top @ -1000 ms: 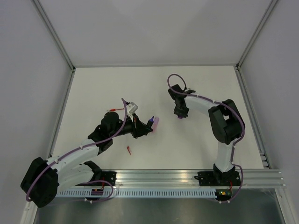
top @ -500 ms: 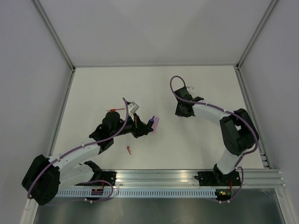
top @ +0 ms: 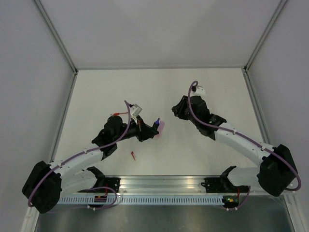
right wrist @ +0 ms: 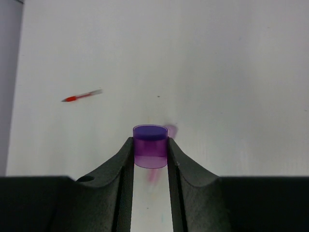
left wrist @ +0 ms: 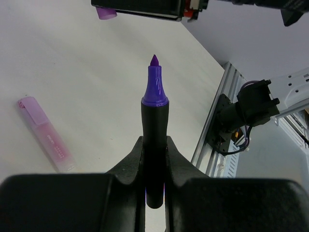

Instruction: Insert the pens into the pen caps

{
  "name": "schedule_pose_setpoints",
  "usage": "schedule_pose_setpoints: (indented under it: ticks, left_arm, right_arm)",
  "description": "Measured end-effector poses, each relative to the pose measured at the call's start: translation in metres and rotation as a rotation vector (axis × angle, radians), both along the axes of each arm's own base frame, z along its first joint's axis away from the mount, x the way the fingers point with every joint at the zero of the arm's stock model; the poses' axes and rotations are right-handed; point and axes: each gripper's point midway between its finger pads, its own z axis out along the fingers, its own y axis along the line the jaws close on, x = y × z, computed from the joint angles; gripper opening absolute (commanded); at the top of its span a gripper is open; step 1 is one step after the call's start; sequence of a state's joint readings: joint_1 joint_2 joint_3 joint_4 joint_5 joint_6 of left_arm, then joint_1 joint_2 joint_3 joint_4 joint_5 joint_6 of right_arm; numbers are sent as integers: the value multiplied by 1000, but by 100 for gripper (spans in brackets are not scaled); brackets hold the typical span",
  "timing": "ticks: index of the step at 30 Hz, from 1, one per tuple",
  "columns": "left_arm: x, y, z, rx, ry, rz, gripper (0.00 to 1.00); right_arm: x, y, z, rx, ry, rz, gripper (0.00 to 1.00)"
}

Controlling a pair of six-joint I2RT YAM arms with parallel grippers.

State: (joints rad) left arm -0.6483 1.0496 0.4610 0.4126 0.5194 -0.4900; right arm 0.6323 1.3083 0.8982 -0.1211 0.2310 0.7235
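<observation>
Left wrist view shows your left claw [left wrist: 154,147] squeezed tight on the pen [left wrist: 155,108], with the pen's purple tip sticking out in front. Your right claw [right wrist: 150,143] pinches the purple cap [right wrist: 150,153] at its very end.

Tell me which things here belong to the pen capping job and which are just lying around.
Job: purple-tipped marker in the left claw; purple cap in the right claw; thin red pen; small red cap.
Lying about: pale pink marker, flat on the table, in neither claw; seems spare.
</observation>
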Motion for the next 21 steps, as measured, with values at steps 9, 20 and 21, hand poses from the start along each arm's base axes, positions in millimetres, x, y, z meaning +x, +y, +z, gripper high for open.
schedule_pose_setpoints:
  ticks: [9, 20, 21]
  left_arm:
    - [2, 1, 7, -27, -4, 23, 2]
    - [6, 3, 10, -31, -16, 49, 2]
    - [6, 3, 10, -32, -16, 49, 2]
  right_arm:
    - [-34, 38, 32, 166, -102, 46, 0]
    - [-48, 52, 57, 239, -164, 35, 0]
    - [-49, 54, 58, 240, -166, 37, 0]
